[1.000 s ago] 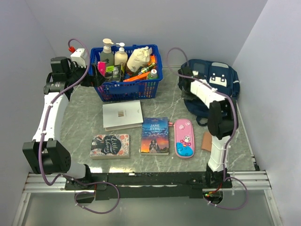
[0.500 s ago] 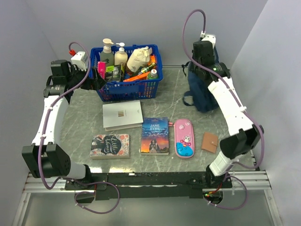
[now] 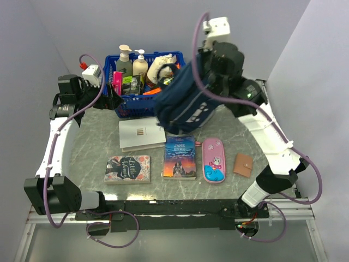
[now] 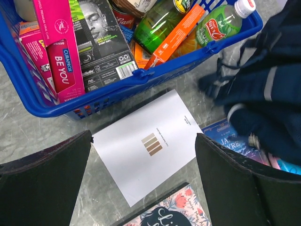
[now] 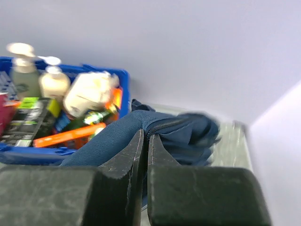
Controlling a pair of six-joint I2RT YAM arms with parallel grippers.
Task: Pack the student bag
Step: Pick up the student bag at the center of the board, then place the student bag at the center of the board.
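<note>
Though the top view shows the student bag [image 3: 182, 103] hanging beside the blue basket [image 3: 143, 105], the grip is hidden. Left wrist: left gripper [image 4: 143, 141] gapes empty over a white booklet [image 4: 160, 117]. Right wrist, blurred: right gripper [image 5: 145, 136] pinches bag fabric.

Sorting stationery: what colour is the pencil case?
The pencil case is pink; top view shows it best.
</note>
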